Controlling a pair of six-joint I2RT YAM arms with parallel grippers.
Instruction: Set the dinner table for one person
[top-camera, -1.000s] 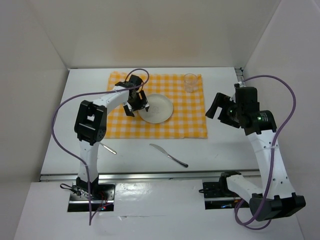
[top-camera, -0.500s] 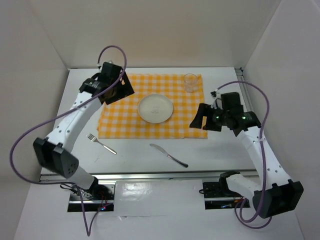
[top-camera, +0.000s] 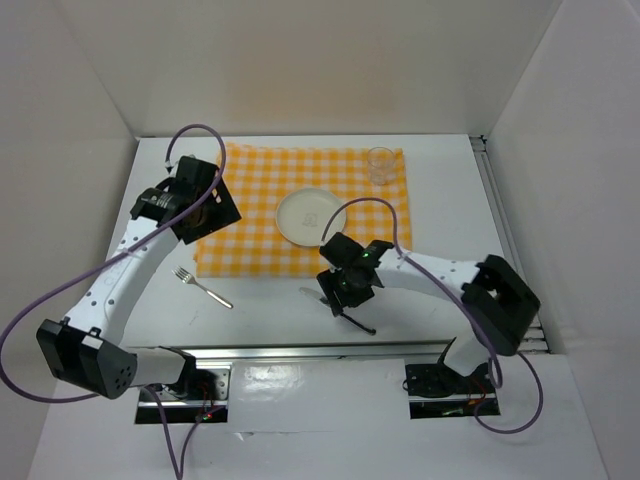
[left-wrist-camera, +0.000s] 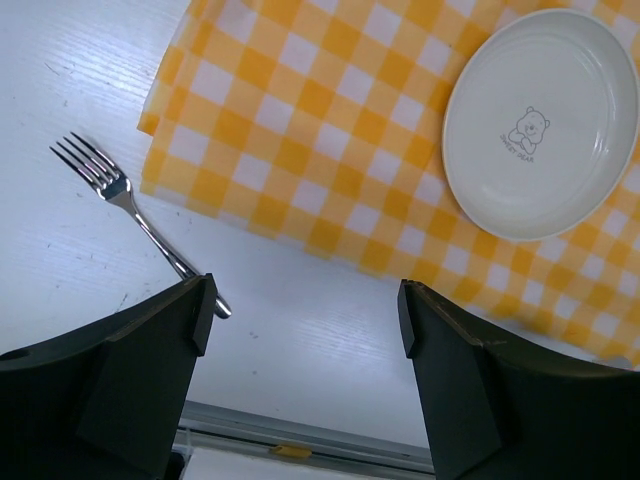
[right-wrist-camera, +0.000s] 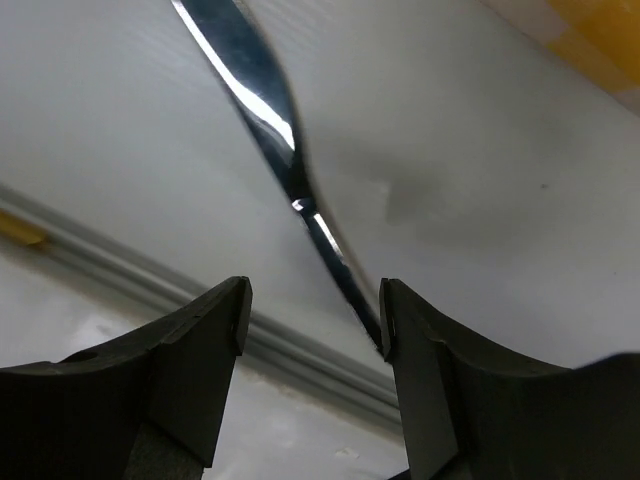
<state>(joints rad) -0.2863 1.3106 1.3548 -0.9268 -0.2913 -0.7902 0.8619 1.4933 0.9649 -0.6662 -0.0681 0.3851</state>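
Observation:
The dinner table (top-camera: 260, 305) is a white top carrying a yellow-and-white checked cloth (top-camera: 250, 190). A white plate (top-camera: 308, 215) with a bear print sits mid-cloth, and a clear glass (top-camera: 380, 165) stands at its far right corner. A fork (top-camera: 203, 287) lies on bare table near the cloth's front left corner. A knife (top-camera: 360, 324) lies in front of the cloth. My right gripper (top-camera: 338, 292) is open, low over the knife (right-wrist-camera: 270, 120), whose handle runs beside the right finger (right-wrist-camera: 420, 340). My left gripper (top-camera: 207, 208) is open and empty above the cloth's left edge.
A metal rail (top-camera: 300, 350) runs along the table's near edge, also seen close in the right wrist view (right-wrist-camera: 130, 270). In the left wrist view the fork (left-wrist-camera: 130, 205), cloth (left-wrist-camera: 330, 150) and plate (left-wrist-camera: 540, 125) lie below the open gripper (left-wrist-camera: 305, 310). White walls enclose three sides.
My left gripper has drawn back from the plate to the cloth's left edge. My right arm has swung from the table's right side down to the knife.

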